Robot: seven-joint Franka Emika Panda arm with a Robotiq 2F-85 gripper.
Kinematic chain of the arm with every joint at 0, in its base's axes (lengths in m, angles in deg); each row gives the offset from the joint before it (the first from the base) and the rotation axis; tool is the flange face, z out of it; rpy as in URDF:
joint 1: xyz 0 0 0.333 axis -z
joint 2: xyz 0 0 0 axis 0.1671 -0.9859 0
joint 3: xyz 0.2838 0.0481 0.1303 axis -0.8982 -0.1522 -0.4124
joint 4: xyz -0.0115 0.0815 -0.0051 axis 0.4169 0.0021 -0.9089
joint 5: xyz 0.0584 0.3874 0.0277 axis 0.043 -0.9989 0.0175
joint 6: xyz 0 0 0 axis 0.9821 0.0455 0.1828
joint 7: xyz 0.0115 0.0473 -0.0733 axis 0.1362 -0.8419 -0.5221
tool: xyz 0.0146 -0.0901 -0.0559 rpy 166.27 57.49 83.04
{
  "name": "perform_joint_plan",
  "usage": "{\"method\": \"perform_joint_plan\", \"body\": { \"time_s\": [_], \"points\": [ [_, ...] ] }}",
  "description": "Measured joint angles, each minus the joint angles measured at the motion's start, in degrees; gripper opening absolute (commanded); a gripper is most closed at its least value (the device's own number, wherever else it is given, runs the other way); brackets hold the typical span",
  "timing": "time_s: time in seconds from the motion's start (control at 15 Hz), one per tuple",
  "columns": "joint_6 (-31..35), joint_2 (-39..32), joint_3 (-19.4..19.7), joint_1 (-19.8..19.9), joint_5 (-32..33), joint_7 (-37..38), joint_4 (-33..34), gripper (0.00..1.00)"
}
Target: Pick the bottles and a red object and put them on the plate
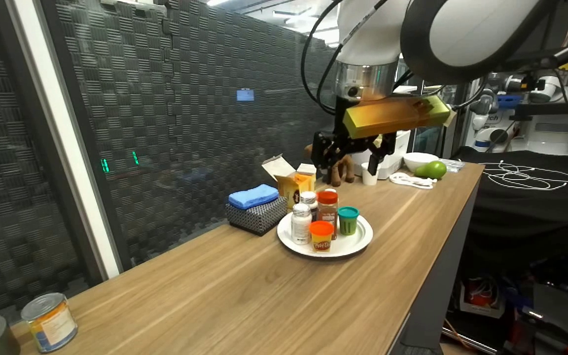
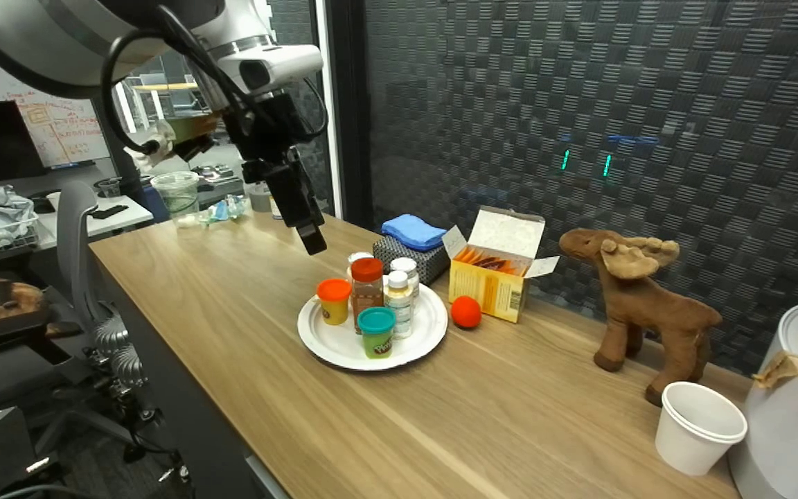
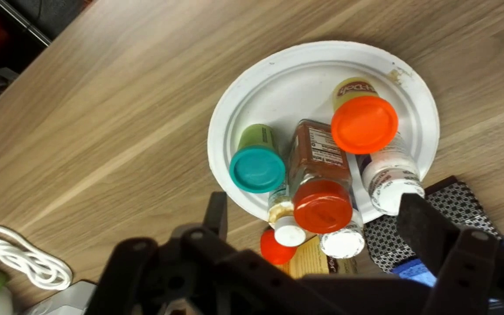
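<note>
The round white plate [image 2: 326, 345] bears the bottles, all upright: a red-brown bottle [image 2: 367, 284] with a red lid, and three white-capped ones, including a white bottle [image 1: 301, 227] and a clear-sided bottle [image 2: 400, 308]. Two Play-Doh tubs share the plate, an orange-lidded tub [image 3: 364, 124] and a teal-lidded tub [image 3: 257, 169]. A red ball [image 2: 466, 312], the likely red object, lies on the table just off the plate, beside its rim; in the wrist view a white cap partly covers it. My gripper [image 3: 313, 201] hangs above the bottles, fingers wide apart, holding nothing.
Behind the plate stand an opened yellow box [image 2: 485, 287] and a patterned box [image 1: 259, 217] topped by a blue cloth [image 1: 253, 196]. Farther along are a brown plush moose [image 2: 655, 312], white paper cups [image 2: 693, 433] and a white cord [image 1: 412, 181]. A tin can [image 1: 51, 323] sits at the opposite end.
</note>
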Motion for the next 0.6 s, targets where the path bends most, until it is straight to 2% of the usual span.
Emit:
{"method": "perform_joint_plan", "body": {
  "time_s": [0.33, 0.6],
  "points": [
    [2.3, -4.5, 2.4, 5.0, -6.5, -1.9, 3.0, 1.00],
    [4.2, -9.1, 4.3, 7.1, -10.6, -2.6, 7.7, 1.00]
  ]
}}
